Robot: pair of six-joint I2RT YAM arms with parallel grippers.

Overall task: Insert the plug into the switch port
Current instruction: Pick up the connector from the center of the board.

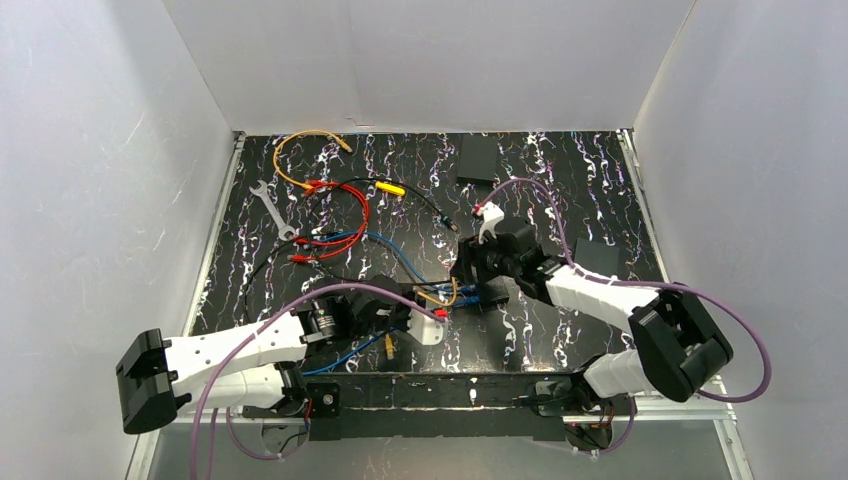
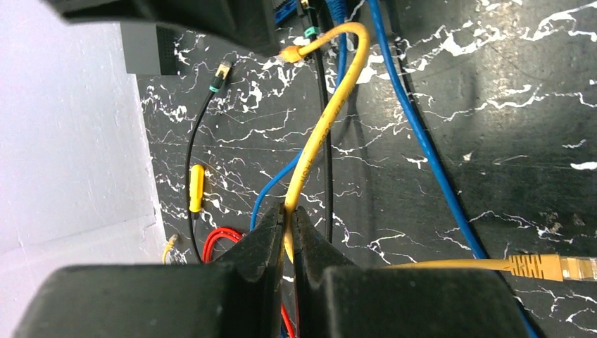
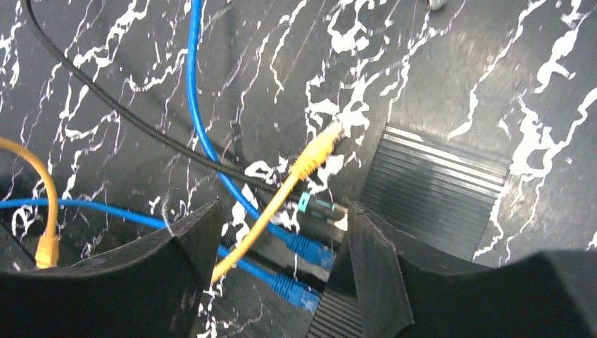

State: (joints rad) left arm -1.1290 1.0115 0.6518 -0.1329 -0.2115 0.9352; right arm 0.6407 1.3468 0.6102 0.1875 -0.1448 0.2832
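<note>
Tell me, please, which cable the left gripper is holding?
The yellow cable, pinched in the left gripper; the blue cables and black cables lie loose beside it.

The table (image 1: 560, 180) is black with white marbled veins, and the walls (image 1: 430, 60) are plain white. The yellow cable (image 2: 331, 113) ends in a yellow plug (image 3: 317, 151). The blue cables (image 3: 191, 70) carry blue plugs, and the black cable (image 3: 141, 127) has a teal collar. The switch (image 3: 436, 183) is black and ribbed. A red cable (image 1: 364, 210) loops near a silver wrench (image 1: 272, 210). The left arm (image 1: 235, 350) and right arm (image 1: 590, 290) are white with black joints.
</note>
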